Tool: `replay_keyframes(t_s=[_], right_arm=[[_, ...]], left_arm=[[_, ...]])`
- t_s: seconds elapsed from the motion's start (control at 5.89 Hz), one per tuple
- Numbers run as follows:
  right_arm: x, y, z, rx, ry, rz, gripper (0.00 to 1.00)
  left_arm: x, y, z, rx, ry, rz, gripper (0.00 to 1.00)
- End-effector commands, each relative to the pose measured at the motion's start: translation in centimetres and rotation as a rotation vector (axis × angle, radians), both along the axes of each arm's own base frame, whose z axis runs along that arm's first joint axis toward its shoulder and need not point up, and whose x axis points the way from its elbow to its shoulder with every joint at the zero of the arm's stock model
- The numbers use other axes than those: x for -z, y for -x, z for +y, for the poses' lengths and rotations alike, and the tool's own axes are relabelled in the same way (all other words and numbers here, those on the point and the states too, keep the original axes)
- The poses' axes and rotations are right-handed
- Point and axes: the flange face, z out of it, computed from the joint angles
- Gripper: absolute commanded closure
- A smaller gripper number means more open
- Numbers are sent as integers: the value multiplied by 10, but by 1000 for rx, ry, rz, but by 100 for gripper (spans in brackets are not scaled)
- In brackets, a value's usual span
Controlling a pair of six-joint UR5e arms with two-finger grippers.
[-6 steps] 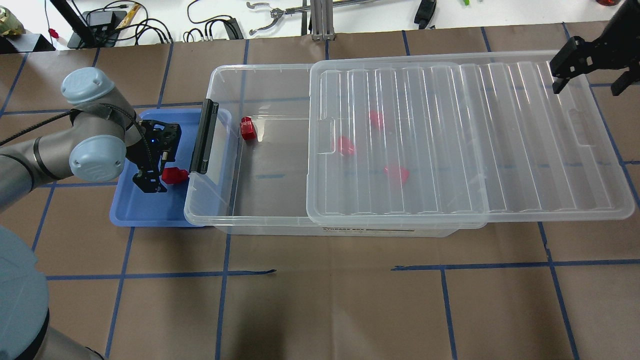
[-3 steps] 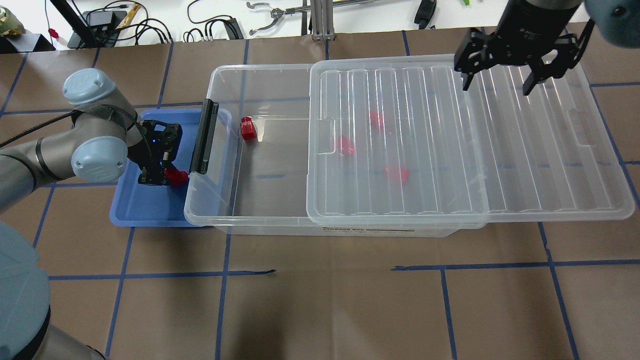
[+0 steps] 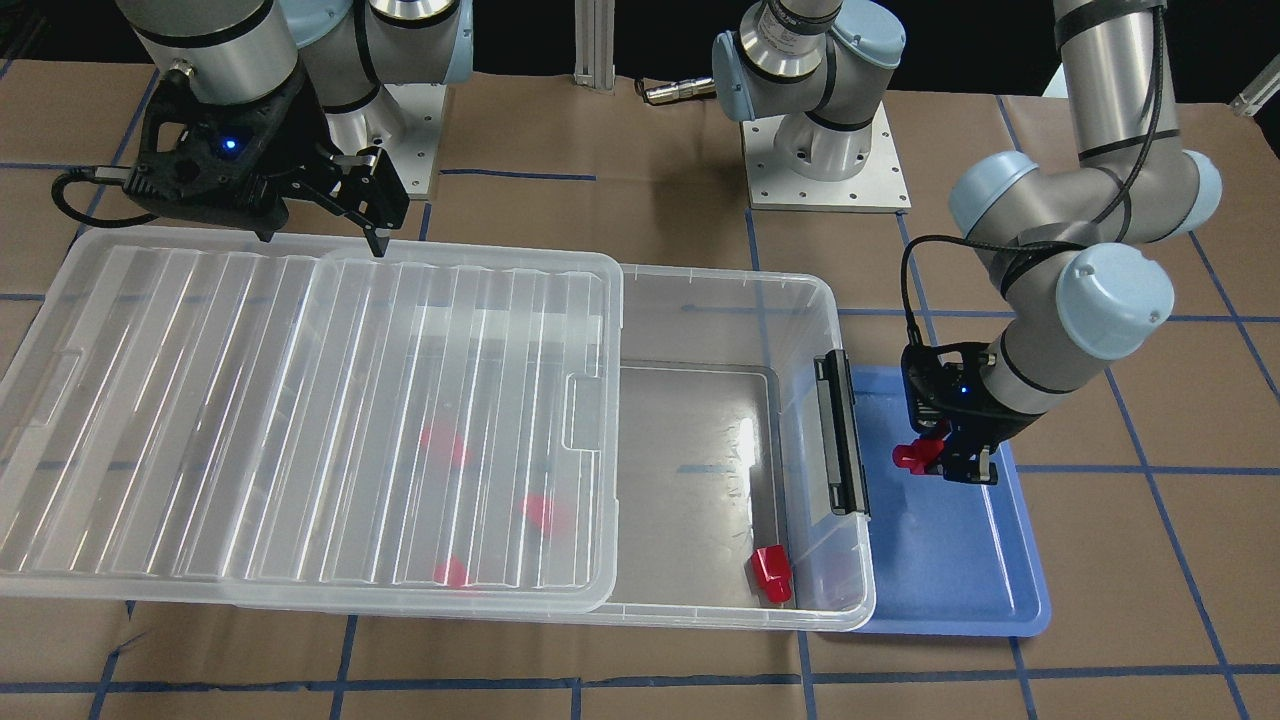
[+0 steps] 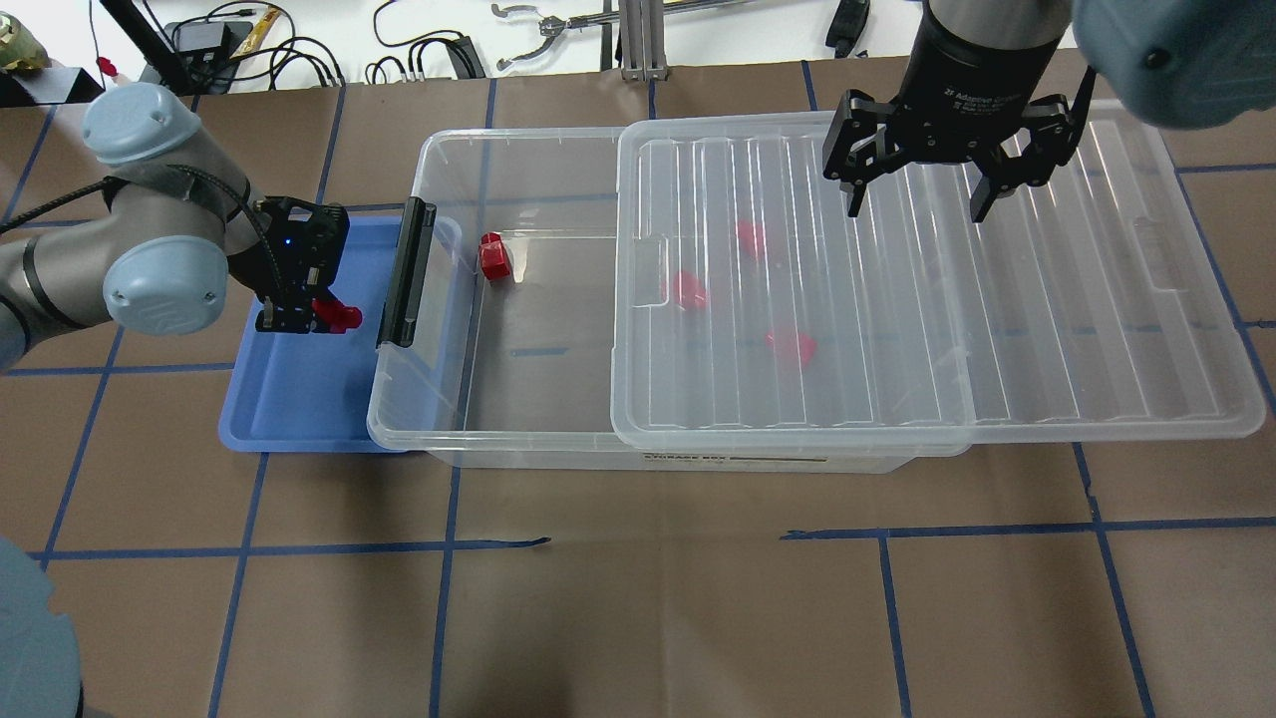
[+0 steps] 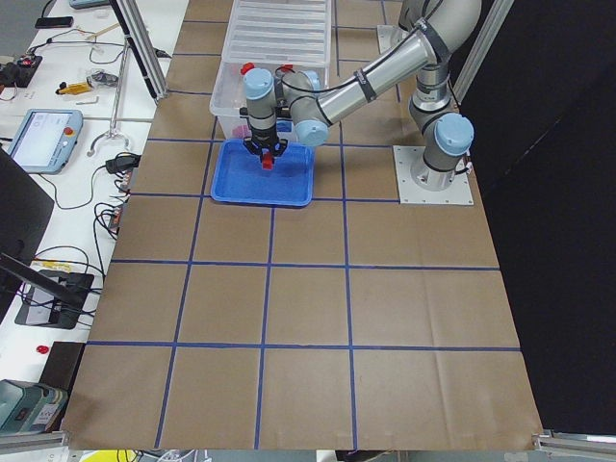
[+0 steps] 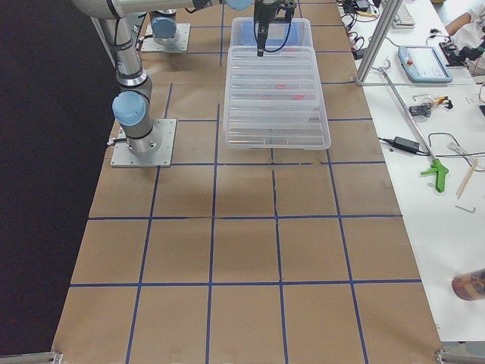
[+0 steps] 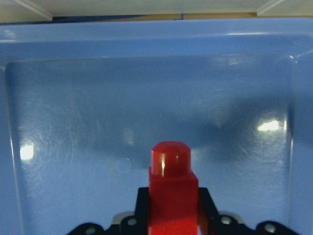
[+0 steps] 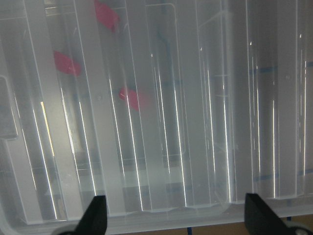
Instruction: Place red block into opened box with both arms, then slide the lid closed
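The red block point(image 4: 339, 317) is bright, glossy plastic: a squarish body with a narrower, round-topped stub on one face. The left pincer point(image 4: 304, 321) is pinching it by the body. In the left wrist view the stub points straight away from the fingers, with the block point(image 7: 172, 191) seen against the floor of the blue tray point(image 4: 299, 409). The front-facing view shows it point(image 3: 912, 456) carried above that tray. Seen from overhead, it hangs at nine o'clock of the box point(image 4: 399, 429), just beyond the black latch bar point(image 4: 404, 274) on the box's short end.

The box is clear and shallow and stands on the brown worktop point(image 4: 638, 598). Its nine o'clock portion is uncovered. The ribbed, translucent lid point(image 4: 1097, 299) covers the remainder and overhangs the three o'clock end. One loose red piece point(image 4: 492, 257) lies on the uncovered box floor, toward the corner at ten o'clock. Three further red pieces show as blurred pink shapes through the lid point(image 4: 750, 239) point(image 4: 688, 290) point(image 4: 792, 346).

The right pincer point(image 4: 917, 204) is spread wide with nothing between its fingers. It points down above the lid, near the lid's six o'clock long edge. The right wrist view shows both fingertips far apart over the ribs.
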Motion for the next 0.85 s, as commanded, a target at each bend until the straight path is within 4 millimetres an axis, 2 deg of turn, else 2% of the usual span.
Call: replay_keyframes(t_s=[0.0,0.17,0.34,0.51,0.68], right_arm=[[-3,0,1,-1,3,-6,0],[1,-1,1,0,0,-6,0],[-12,5,2,1,25,5,0],[-12,2,2,-11,27,6,0],[-16,4,3,-9,32,0,0]], left_arm=[[-89,10,26,4,-31,24,97],[-97,14,30,-4,-29,25,97],[-102,28,30,1,-13,55,97],[-111,72,28,-5,4,77,97],[-128,126,24,45,-3,74,96]])
